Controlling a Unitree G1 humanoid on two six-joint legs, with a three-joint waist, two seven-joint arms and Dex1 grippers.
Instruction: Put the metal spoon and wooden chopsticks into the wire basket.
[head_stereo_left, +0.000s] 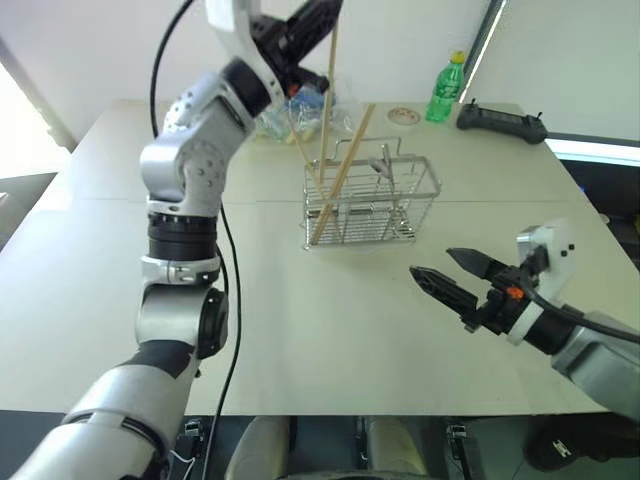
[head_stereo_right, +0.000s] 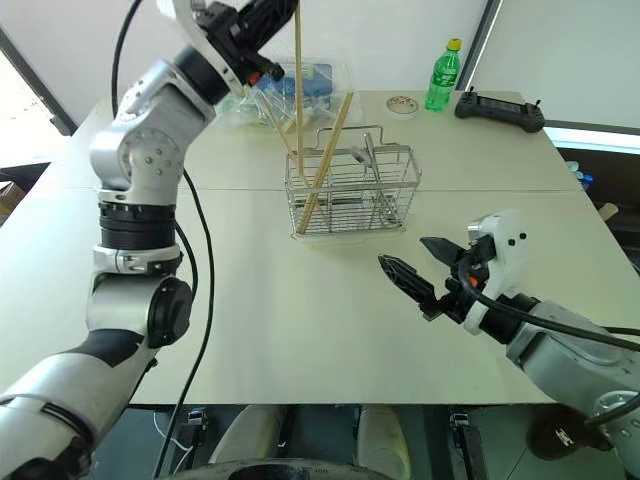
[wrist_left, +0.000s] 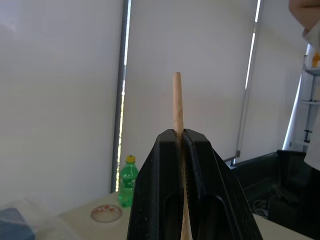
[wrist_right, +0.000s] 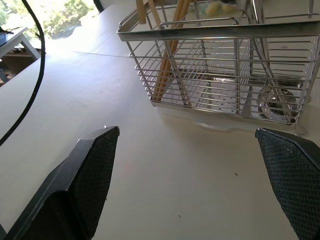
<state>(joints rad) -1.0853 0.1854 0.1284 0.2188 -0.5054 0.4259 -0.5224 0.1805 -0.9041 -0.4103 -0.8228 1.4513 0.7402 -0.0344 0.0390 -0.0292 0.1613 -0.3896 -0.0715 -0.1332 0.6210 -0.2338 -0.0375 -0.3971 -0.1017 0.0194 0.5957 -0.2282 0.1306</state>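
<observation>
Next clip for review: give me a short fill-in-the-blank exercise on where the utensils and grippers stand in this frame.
1. The left gripper is shut on a wooden ____.
2. The metal spoon lies inside the wire ____.
3. The right gripper hovers above the table with its fingers ____.
4. Two chopsticks lean in the wire basket at its ____ end, as the head views show it.

Missing words: chopstick; basket; open; left
</observation>
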